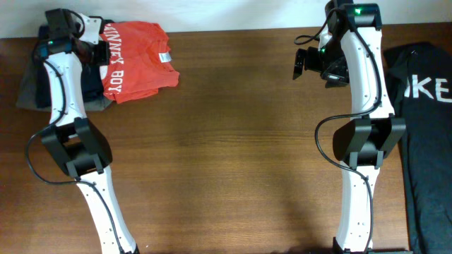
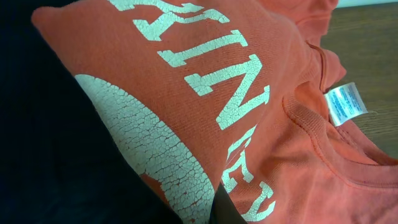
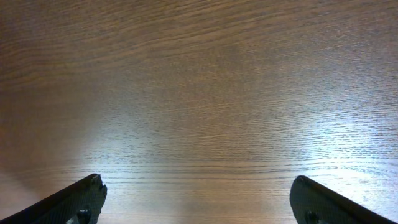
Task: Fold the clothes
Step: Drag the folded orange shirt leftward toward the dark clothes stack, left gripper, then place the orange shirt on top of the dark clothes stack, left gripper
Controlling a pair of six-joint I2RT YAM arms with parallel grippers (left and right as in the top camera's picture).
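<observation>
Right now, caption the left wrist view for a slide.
Orange T-shirt, cracked white lettering, white neck label, wooden table beyond.

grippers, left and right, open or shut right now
Left gripper: shut, gripping the orange T-shirt.
Right gripper: open, holding nothing.

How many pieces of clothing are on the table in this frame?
4 visible: the orange-red T-shirt folded at far left, a dark navy piece under it, a gray piece left of those, a black shirt at right. More may be hidden underneath.
</observation>
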